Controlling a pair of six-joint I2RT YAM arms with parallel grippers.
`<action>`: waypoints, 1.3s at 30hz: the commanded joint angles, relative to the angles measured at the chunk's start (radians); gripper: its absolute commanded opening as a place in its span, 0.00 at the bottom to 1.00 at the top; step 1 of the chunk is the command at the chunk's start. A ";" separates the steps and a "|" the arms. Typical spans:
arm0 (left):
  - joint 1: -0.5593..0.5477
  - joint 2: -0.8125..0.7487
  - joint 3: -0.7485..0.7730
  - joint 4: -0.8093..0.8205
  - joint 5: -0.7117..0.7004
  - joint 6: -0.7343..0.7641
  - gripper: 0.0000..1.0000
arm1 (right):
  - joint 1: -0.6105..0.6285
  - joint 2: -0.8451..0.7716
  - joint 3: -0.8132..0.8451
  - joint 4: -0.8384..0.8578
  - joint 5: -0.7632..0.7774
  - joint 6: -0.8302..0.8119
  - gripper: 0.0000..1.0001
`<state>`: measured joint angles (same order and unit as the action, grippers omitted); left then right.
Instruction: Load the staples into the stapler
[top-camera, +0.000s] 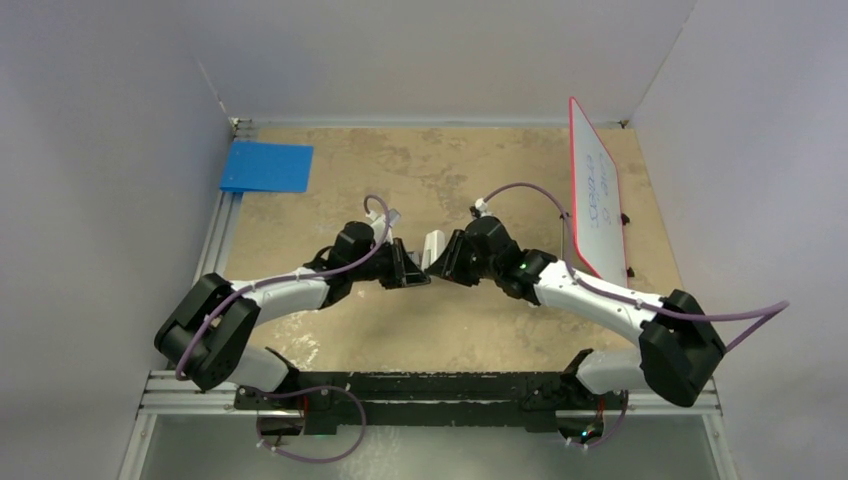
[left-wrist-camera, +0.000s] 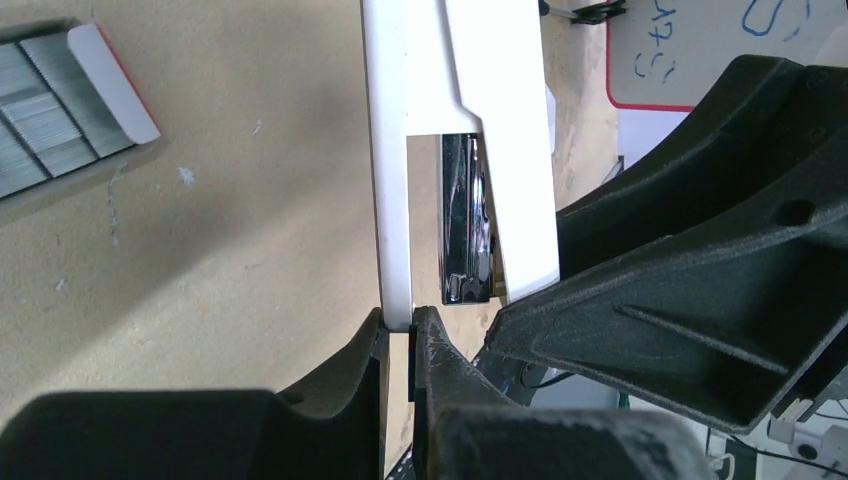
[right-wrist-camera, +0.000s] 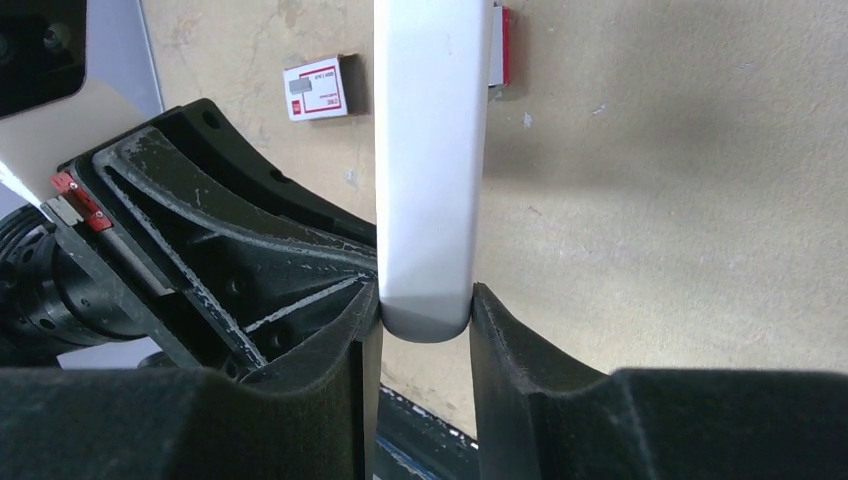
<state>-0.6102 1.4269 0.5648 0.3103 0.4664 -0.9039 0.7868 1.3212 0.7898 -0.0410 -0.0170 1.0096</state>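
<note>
Black fingertips (right-wrist-camera: 340, 400) crowd the bottom of both wrist views, and between them, up off the table (top-camera: 450, 170) at mid-field, is the stapler (right-wrist-camera: 428, 150), held from both sides. Right gripper (right-wrist-camera: 425, 325) has its two pads pressed against the rounded end of the white bar, clamped on it as far as that wrist view shows. Left gripper (left-wrist-camera: 402, 335) is pinched tight on the thin white lower leaf. Look at the left wrist view: the body has parted, and a dark shiny magazine (left-wrist-camera: 466, 220) shows in the gap between the two white halves. So the job right now, I'd say, is getting it open for loading, and I can see nothing in the channel yet. The staples (left-wrist-camera: 45, 115) lie on the table well apart, grey strips packed in an open tray (left-wrist-camera: 115, 85) with a red-edged flap. A small red-and-white box (right-wrist-camera: 322, 88) lies on the table too. A whiteboard (top-camera: 597, 200) stands at the right edge and a blue sheet (top-camera: 267, 167) lies in the far left corner. To do this well, left anchors and right swings the bar about the hinge without twisting or yanking, since that pinch on the thin leaf could slip. Open it until the channel is bare and facing up, because one hand must then let go and fetch a strip.
</note>
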 joint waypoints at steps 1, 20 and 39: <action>0.010 0.004 0.006 -0.058 -0.007 0.093 0.00 | -0.053 -0.056 0.075 -0.045 0.048 0.002 0.27; 0.050 -0.039 -0.037 0.009 0.163 0.234 0.00 | -0.121 -0.047 0.106 -0.073 0.124 -0.068 0.34; 0.031 0.116 -0.061 0.150 0.296 0.129 0.00 | -0.149 0.139 0.090 -0.006 0.289 -0.045 0.35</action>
<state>-0.5636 1.5188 0.5098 0.3534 0.6628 -0.7563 0.6525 1.4311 0.8833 -0.0750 0.1513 0.9833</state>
